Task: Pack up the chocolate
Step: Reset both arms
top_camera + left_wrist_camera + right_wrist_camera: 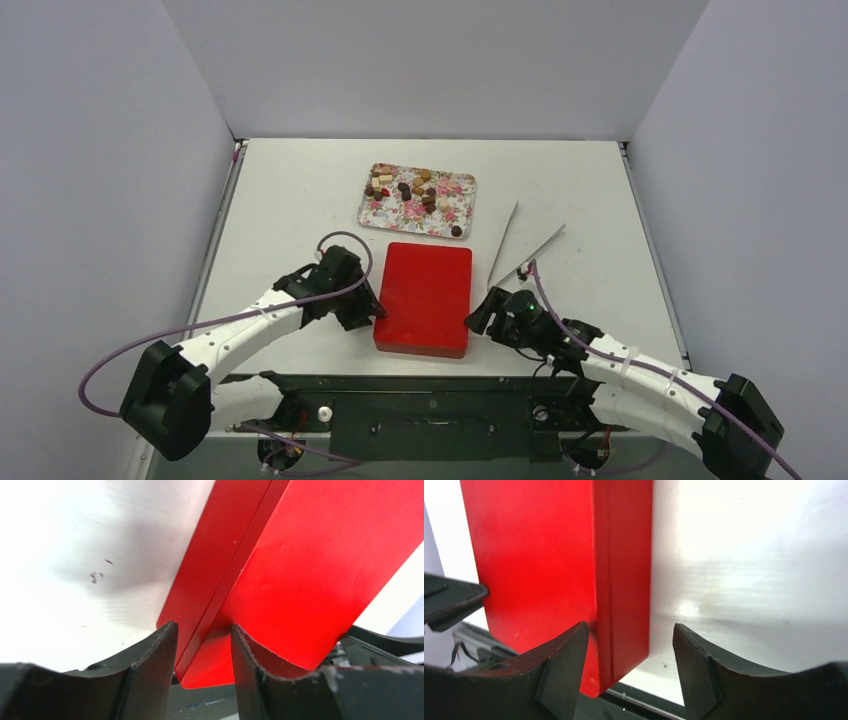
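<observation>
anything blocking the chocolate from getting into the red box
Yes: the red box is shut, its lid covering it. The chocolate lies on the floral tray right behind, with nothing visible between them.

Your top view is bright, evenly lit from above, shadows soft. In your wrist views the smooth white tabletop (pixel 60 525) burns out to glare and the near black plastic fingers (pixel 559 680) blur.
</observation>
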Available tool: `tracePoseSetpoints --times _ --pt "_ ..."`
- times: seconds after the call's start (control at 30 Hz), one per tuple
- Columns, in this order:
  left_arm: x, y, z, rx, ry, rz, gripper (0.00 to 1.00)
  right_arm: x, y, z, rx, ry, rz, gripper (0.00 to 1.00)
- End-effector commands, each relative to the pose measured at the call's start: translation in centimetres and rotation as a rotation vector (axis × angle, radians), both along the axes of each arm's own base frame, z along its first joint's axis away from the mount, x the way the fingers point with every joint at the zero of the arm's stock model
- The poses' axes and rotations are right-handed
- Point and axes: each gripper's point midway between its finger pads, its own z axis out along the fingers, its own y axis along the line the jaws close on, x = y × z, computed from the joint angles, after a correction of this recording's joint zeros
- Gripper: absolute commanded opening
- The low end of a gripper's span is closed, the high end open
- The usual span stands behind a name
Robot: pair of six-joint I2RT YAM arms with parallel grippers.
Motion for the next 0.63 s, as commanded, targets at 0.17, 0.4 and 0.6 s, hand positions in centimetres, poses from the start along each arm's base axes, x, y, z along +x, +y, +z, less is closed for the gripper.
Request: tracePoseSetpoints --times 0.17,0.4,0.6 --pt "6.3 1.5 9.3 0.185 -0.31 -0.072 0.6 5.4 -1.3 9.0 -0.037 -0.156 -0.038 0.61" --pt "8.6 3.1 16.7 0.268 -0.558 -0.089 0.97 8.3 -2.0 16.2 -0.013 -0.327 -0.122 0.68" --pt "9.0 4.2 18.7 0.32 -0.62 -0.093 0.96 9.4 -2.5 19.8 -0.032 -0.4 -0.146 0.7"
